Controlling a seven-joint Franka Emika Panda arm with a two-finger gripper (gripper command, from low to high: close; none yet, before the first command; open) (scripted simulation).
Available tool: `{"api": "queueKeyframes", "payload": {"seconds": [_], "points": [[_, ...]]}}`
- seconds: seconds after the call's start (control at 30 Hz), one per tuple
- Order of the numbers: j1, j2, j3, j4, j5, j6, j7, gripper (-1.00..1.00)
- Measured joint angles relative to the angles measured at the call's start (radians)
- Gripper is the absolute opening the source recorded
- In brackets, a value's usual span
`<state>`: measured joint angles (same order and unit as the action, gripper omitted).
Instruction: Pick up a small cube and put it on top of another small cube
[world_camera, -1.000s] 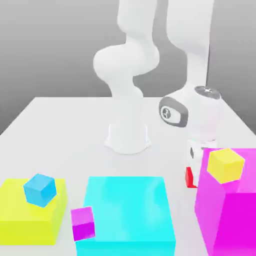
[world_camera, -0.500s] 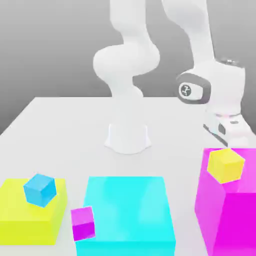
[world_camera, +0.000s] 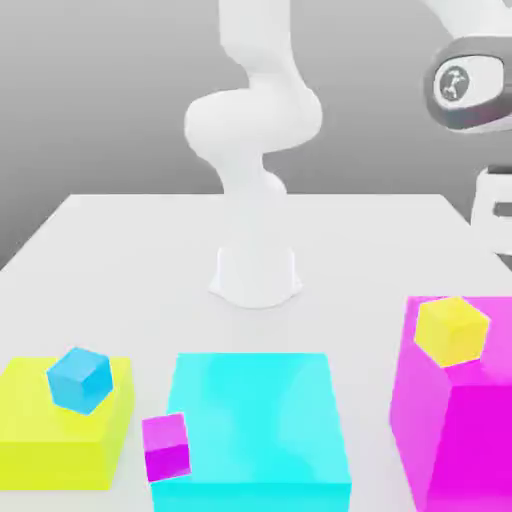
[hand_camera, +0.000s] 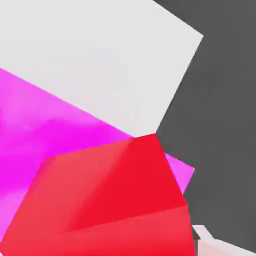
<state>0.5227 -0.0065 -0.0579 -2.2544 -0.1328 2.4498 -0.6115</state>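
Observation:
The small red cube (hand_camera: 110, 200) sits close up in the hand view, tilted, and my gripper is shut on it; part of one of the fingers (hand_camera: 212, 244) shows at its edge. Below it lie the big magenta block (hand_camera: 40, 130) and the white table (hand_camera: 100, 60). In the exterior view the hand (world_camera: 494, 200) hangs high at the right edge, well above the magenta block (world_camera: 460, 430). A small yellow cube (world_camera: 452, 330) rests on that block's top.
A small blue cube (world_camera: 79, 379) sits on a flat yellow block (world_camera: 40, 440) at the exterior view's left. A small magenta cube (world_camera: 166, 446) leans by the big cyan block (world_camera: 260, 420). The arm's base (world_camera: 255, 275) stands mid-table.
The hand has risen from the table beside the magenta block and gone up toward the exterior view's right. The red cube has left the table with it.

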Motion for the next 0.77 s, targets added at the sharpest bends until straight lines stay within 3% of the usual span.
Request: {"api": "queueKeyframes", "payload": {"seconds": [0.23,0.47,0.57,0.6,0.77], "points": [[-0.196,0.041,-0.107,0.015,0.051,-0.167,0.021,-1.00],[-0.492,0.041,-0.212,-0.139,0.145,-0.025,0.091,-1.00],[-0.471,0.122,-0.190,-0.163,0.186,0.077,0.070,-1.00],[-0.473,0.146,-0.187,-0.169,0.197,0.106,0.063,1.00],[-0.473,0.146,-0.187,-0.169,0.197,0.106,0.063,1.00]]}}
